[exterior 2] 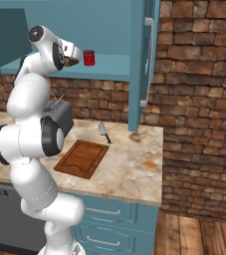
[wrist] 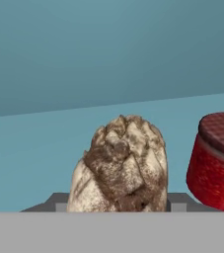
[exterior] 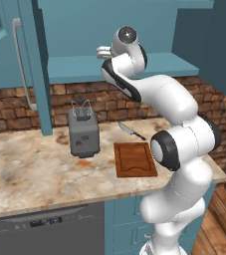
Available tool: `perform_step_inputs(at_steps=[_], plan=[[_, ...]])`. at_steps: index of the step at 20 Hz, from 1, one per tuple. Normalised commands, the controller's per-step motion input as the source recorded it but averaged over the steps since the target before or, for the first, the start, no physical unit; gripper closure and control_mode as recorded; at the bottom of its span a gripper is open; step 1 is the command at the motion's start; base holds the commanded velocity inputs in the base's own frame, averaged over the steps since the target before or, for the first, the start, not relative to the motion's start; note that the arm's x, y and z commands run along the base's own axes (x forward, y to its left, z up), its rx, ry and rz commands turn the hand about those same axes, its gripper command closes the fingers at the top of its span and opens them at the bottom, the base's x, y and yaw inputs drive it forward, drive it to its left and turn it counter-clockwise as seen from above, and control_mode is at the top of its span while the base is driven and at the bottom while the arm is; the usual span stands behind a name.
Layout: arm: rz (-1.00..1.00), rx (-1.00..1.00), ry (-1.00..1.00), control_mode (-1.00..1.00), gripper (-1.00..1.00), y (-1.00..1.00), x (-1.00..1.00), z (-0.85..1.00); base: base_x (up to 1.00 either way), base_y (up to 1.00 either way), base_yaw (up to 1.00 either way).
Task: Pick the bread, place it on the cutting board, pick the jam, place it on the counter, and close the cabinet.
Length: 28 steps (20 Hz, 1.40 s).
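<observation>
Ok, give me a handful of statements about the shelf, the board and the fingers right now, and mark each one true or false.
1. The bread sits between the fingers on the cabinet shelf. True.
2. The jam stands on the counter. False: it stands on the cabinet shelf, beside the bread.
3. The cutting board has nothing on it. True.
4. The knife lies on the cutting board. False: it lies on the counter behind the board.
5. The cabinet doors are shut. False: they stand open.
</observation>
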Motion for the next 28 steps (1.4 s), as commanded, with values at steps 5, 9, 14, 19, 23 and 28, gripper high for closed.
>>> perform_step_inputs(at_steps=[5,9,14,19,23,28], plan=[[0.01,0.00,0.00,-1.00,1.00,0.00,0.00,0.00,0.00,0.00,0.00],[0.00,0.00,0.00,-1.00,1.00,0.00,-0.06,0.00,0.00,0.00,0.00],[0.00,0.00,0.00,-1.00,1.00,0.00,-0.08,0.00,0.00,0.00,0.00],[0.00,0.00,0.00,-1.00,1.00,0.00,-0.12,0.00,0.00,0.00,0.00],[0.00,0.00,0.00,-1.00,1.00,0.00,-0.12,0.00,0.00,0.00,0.00],[0.00,0.00,0.00,-1.00,1.00,0.00,-0.17,0.03,0.00,0.00,0.00]])
